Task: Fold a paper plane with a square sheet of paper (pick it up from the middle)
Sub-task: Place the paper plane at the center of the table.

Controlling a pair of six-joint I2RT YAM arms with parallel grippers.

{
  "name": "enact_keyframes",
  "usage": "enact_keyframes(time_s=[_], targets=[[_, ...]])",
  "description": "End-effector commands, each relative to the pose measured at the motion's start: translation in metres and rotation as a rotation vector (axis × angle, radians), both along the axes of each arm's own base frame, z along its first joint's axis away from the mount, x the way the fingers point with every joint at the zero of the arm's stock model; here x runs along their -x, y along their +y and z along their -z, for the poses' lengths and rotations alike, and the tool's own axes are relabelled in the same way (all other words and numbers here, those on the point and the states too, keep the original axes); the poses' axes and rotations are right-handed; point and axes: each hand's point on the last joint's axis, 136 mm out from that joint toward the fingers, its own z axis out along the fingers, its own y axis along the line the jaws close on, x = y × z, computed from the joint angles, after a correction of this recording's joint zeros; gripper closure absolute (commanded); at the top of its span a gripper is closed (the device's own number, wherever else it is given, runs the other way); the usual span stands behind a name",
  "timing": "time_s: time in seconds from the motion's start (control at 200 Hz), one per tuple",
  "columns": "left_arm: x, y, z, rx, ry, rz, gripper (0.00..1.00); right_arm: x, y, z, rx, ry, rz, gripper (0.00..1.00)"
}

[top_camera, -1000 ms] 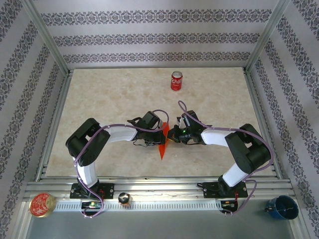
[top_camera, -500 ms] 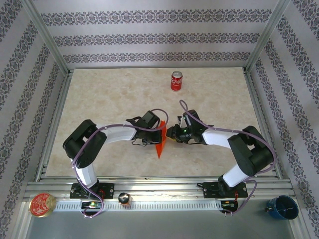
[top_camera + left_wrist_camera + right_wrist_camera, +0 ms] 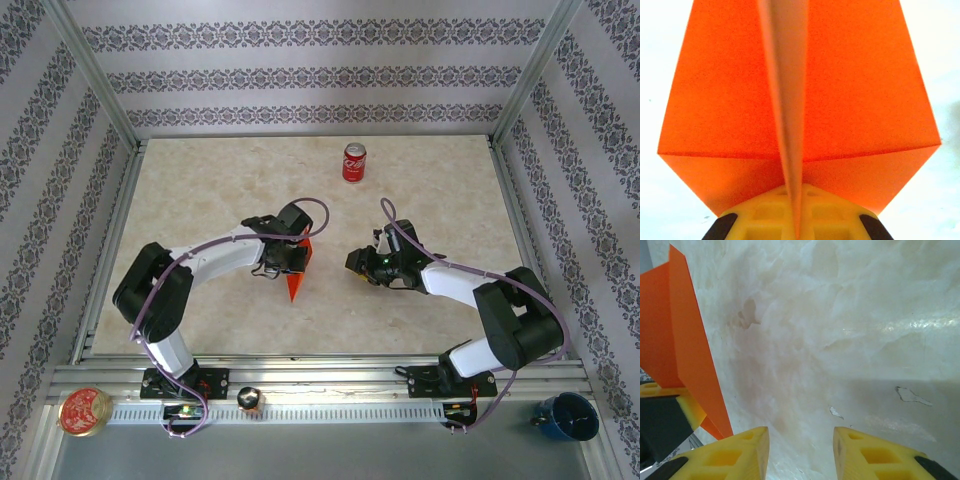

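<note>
Paper plane (image 3: 730, 90) is pinched at its centre fold in the left end effector (image 3: 796, 215). The right end effector (image 3: 800, 450), just beside it, is released. Lowering gently should spare the wings.

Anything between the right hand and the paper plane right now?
Nothing visible. Just bare table lies between the open right hand and the paper plane, which the left hand pinches. The soda can stands well behind.
</note>
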Motion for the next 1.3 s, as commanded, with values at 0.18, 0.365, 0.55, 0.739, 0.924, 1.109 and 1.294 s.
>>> enact_keyframes(time_s=[0.18, 0.365, 0.55, 0.739, 0.924, 1.109, 1.294], targets=[[-0.001, 0.009, 0.017, -0.066, 0.088, 0.029, 0.98, 0.004, 0.003, 0.003, 0.005, 0.001, -0.022, 0.56], [-0.004, 0.006, 0.023, -0.078, 0.11, 0.033, 0.97, 0.004, 0.003, 0.006, 0.007, 0.006, -0.022, 0.53], [-0.006, 0.006, 0.027, -0.086, 0.113, 0.026, 0.95, 0.002, 0.004, 0.005, 0.005, 0.003, -0.024, 0.51], [-0.005, 0.008, 0.033, -0.105, 0.128, 0.018, 0.94, 0.002, 0.004, 0.007, 0.006, 0.008, -0.025, 0.5], [-0.006, 0.008, 0.038, -0.111, 0.135, 0.01, 0.94, 0.002, 0.005, 0.006, 0.005, 0.006, -0.024, 0.49], [-0.006, 0.008, 0.04, -0.115, 0.143, 0.005, 0.9, 0.002, 0.004, 0.007, 0.006, 0.007, -0.025, 0.48], [-0.007, 0.005, 0.039, -0.1, 0.141, 0.004, 0.86, 0.003, 0.004, 0.008, 0.007, 0.009, -0.025, 0.47]])
